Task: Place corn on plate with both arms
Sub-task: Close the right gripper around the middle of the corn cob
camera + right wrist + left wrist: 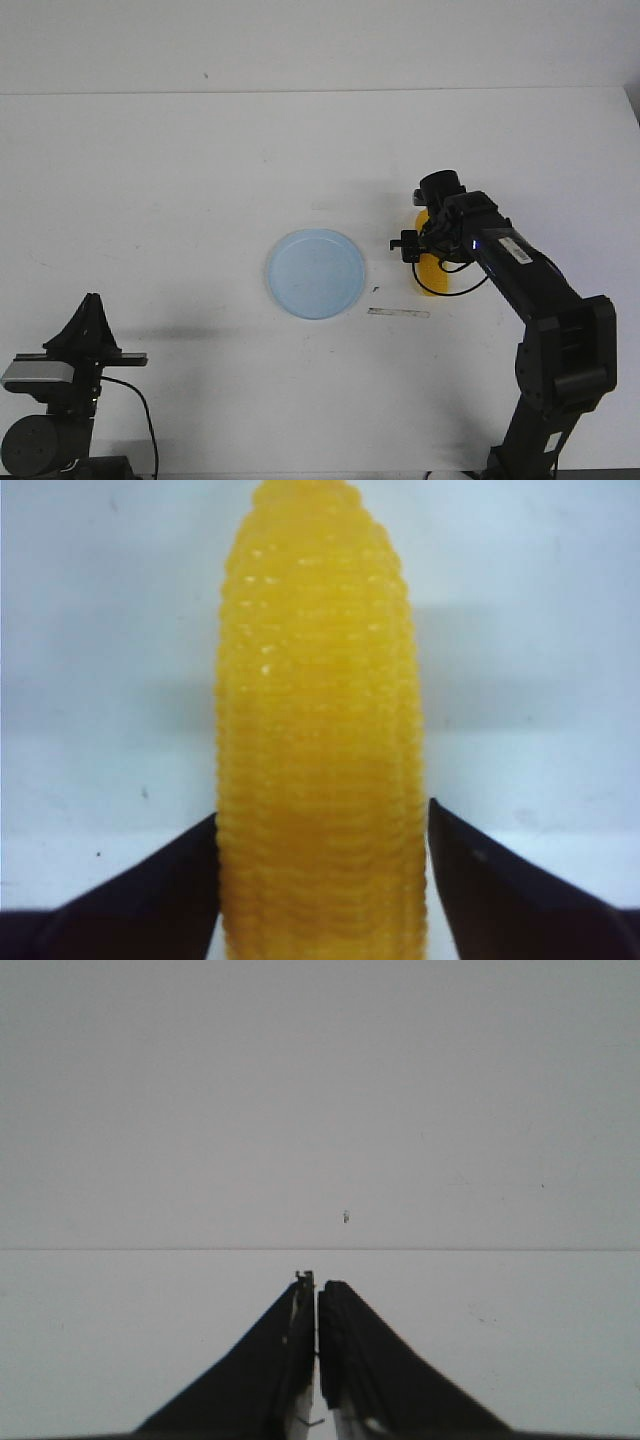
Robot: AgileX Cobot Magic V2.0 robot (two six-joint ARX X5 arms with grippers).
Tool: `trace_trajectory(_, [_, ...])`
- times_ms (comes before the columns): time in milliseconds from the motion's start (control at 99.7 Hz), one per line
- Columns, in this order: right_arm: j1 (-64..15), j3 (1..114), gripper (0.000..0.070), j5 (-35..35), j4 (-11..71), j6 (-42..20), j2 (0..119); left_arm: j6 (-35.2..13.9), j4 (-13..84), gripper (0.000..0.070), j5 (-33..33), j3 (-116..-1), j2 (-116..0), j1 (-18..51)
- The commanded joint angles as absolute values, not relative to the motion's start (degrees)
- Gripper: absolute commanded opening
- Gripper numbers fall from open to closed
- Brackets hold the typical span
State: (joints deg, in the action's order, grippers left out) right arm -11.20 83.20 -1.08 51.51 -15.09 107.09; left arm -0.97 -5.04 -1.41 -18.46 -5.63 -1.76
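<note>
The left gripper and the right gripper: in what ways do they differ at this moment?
The left gripper has its jaws closed together with nothing between them, while the right gripper has its fingers on both sides of the corn. In the front view, the left gripper sits low at the near left, far from the plate, while the right gripper reaches over the table just right of it. Both have black fingers.

One corn [432, 276], one plate [316, 273], two arms, one table [200, 180]
</note>
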Motion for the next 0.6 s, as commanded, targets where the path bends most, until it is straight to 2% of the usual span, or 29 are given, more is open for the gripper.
trace_trajectory(0, [-11.44, 84.29, 0.0331, -0.95, 51.24, -15.57, 108.53, -0.64, -5.63, 0.0004, -1.28, -18.79, -5.54, -1.87])
trace_trajectory(592, [-13.23, 86.80, 0.0323, -1.96, 51.27, -14.04, 104.55, -0.64, -5.63, 0.0004, -1.28, -18.79, -5.54, -1.87])
